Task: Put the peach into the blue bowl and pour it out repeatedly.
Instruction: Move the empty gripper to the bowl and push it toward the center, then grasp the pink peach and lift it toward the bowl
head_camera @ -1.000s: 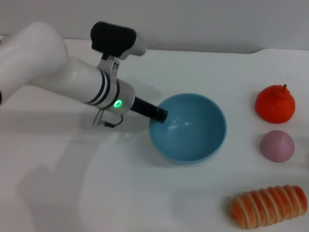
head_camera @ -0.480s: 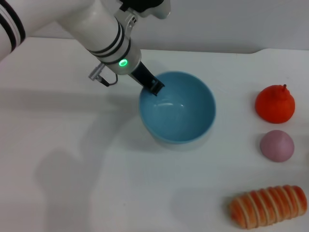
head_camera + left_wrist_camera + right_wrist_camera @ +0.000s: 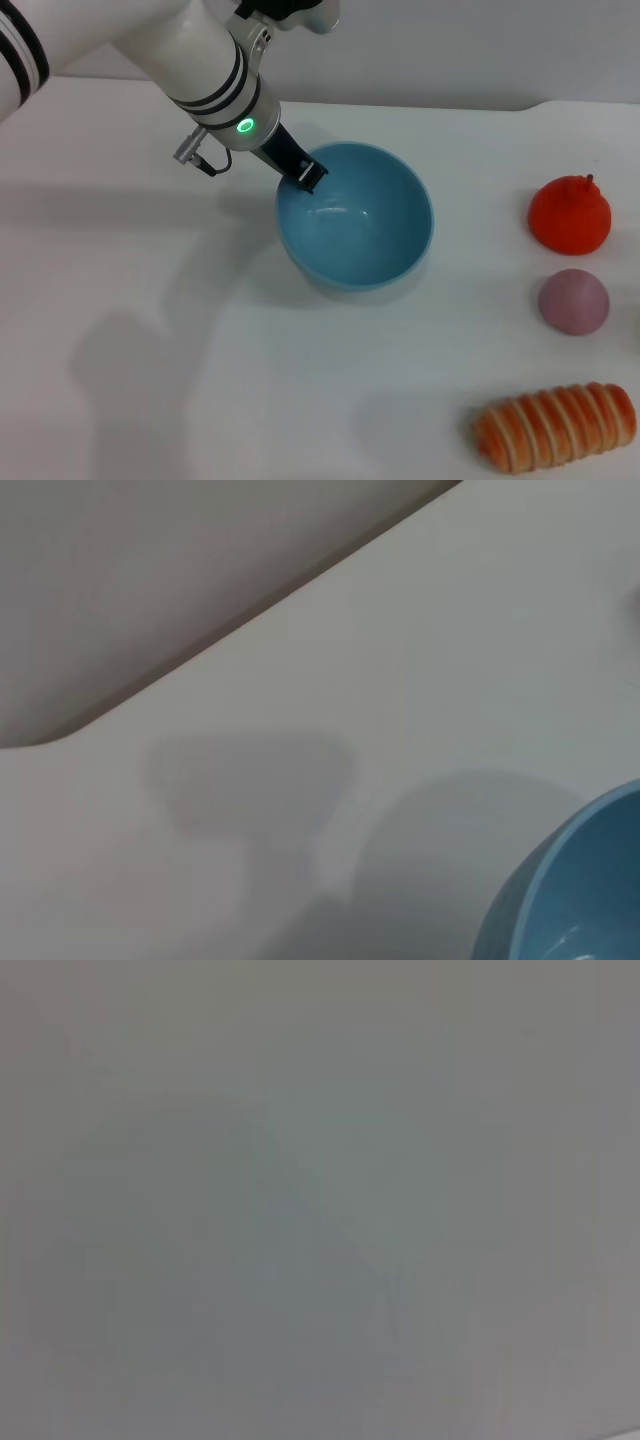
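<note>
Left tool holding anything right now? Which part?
Yes: the left tool grips the blue bowl by its rim, on the far-left side. The bowl is empty; the peach lies on the table.

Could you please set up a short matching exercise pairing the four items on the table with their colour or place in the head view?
Things:
1. peach
2. blue bowl
3. orange-red fruit
4. bread roll

Descriptions:
A. striped orange, nearest the robot
B. gripped at its rim by the left gripper
C. pale pink ball between the other two foods
D. has a stem, farthest of the three foods

Pairs: 1-C, 2-B, 3-D, 4-A
</note>
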### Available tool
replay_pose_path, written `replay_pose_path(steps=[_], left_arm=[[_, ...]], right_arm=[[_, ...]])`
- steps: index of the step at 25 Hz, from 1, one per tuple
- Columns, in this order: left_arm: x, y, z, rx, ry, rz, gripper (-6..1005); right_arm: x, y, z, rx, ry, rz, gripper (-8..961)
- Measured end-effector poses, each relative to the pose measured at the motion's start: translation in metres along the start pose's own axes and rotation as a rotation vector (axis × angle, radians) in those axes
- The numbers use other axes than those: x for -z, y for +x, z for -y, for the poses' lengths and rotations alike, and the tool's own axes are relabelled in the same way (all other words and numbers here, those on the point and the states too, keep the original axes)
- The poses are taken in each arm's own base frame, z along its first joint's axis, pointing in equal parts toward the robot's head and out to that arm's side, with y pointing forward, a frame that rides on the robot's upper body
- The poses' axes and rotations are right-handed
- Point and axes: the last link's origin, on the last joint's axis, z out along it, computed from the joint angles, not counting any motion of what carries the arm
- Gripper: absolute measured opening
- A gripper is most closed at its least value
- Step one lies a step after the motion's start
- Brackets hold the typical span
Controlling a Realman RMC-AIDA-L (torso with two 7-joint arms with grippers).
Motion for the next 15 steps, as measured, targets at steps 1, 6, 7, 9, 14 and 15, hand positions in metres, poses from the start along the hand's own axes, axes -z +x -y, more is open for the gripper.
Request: replay_pose_path(steps=[1,6,7,9,14,15], left_arm=[[0.000,0.000,0.000,0.003,-0.003,0.000,-2],[-0.002,0.001,-0.001,0.013,-0.010,-0.019,-1],[-0.002,0.002,-0.001,0.017,-0.012,-0.026,-1],[-0.002,0.003,-0.002,0.027,-0.023,-0.038,-1],[-0.003,0.006,-0.002,0.035,-0.025,-0.057,-1],[-0.003,0.006,-0.003,0.036,-0.027,-0.058,-1]], right_arm=[[-0.001,-0.008,0.000,-0.006,-0.012,-0.029,621],[-0.014,-0.040,-0.016,0.057,-0.068,-0.276,618],[-0.017,-0.042,-0.022,0.072,-0.086,-0.331,617],[-0.025,-0.042,-0.036,0.091,-0.125,-0.445,616],[-0.041,-0.024,-0.062,0.105,-0.206,-0.616,612],[-0.042,-0.018,-0.066,0.098,-0.215,-0.649,612]])
